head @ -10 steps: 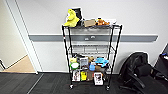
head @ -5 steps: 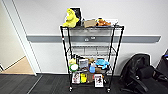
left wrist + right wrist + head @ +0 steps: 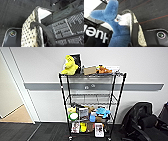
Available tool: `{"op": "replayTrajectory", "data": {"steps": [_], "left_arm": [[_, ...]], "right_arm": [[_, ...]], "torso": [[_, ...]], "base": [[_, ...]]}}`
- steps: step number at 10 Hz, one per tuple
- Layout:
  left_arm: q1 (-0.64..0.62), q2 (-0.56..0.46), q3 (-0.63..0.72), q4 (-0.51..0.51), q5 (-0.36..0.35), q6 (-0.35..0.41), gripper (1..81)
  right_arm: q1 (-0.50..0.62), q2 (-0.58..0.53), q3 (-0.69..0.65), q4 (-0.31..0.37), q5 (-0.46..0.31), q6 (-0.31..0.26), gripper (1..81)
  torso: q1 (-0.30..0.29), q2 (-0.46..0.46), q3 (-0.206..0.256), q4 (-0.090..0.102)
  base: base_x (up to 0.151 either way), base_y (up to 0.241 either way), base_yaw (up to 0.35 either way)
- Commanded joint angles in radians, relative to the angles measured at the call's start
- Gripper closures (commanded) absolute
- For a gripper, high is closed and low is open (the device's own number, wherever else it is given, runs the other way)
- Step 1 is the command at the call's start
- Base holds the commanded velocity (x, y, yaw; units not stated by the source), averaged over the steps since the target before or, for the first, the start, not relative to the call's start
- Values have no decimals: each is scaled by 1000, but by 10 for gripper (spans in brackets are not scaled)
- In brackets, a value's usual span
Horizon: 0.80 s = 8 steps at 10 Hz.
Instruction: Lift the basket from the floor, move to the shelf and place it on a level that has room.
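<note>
Four wire tiers make up the shelf (image 3: pixel 92 103), which stands against a white wall with a grey band, on the dark floor (image 3: pixel 32 133). A yellow plush (image 3: pixel 69 65) sits on the top tier beside a dark frame (image 3: pixel 76 60), a small box (image 3: pixel 89 70) and an orange toy (image 3: pixel 103 70). The level (image 3: pixel 91 100) second from the top looks bare of goods. The two lower tiers are crowded: a green-rimmed roll (image 3: pixel 73 116), a blue soft thing (image 3: pixel 102 111), a blue cup (image 3: pixel 92 118) and several cards or packets low down. A black chair (image 3: pixel 143 122) stands just beside the shelf, and tan flooring (image 3: pixel 18 115) shows past the door frame on the other side. In the left wrist view the basket (image 3: pixel 30 33) hangs above the carpet, its beige mesh side and pale rim close to the camera, with a dark curved band (image 3: pixel 42 30) lying across its rim; whether that band is a finger of the left gripper I cannot tell, so its fingers stay unjudged. In the right wrist view the basket's rim (image 3: pixel 133 20) shows again, with a blue plush (image 3: pixel 114 23) bearing a white tag rising from inside it. A dark bar rests against the rim there, but the right gripper's fingers cannot be made out either.
</note>
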Motion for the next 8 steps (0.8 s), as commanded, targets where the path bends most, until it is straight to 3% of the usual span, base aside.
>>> {"op": "replayTrajectory", "data": {"steps": [1, 8], "left_arm": [[-93, -12, 25, 4, 11, -2, 811], [-93, -12, 25, 4, 11, -2, 811]], "right_arm": [[92, 1, 17, -15, -7, 4, 811], [95, 5, 19, -15, -7, 4, 811]], "torso": [[0, 0, 0, 0], [0, 0, 0, 0]], "base": [[113, 0, 0], [113, 0, 0]]}}
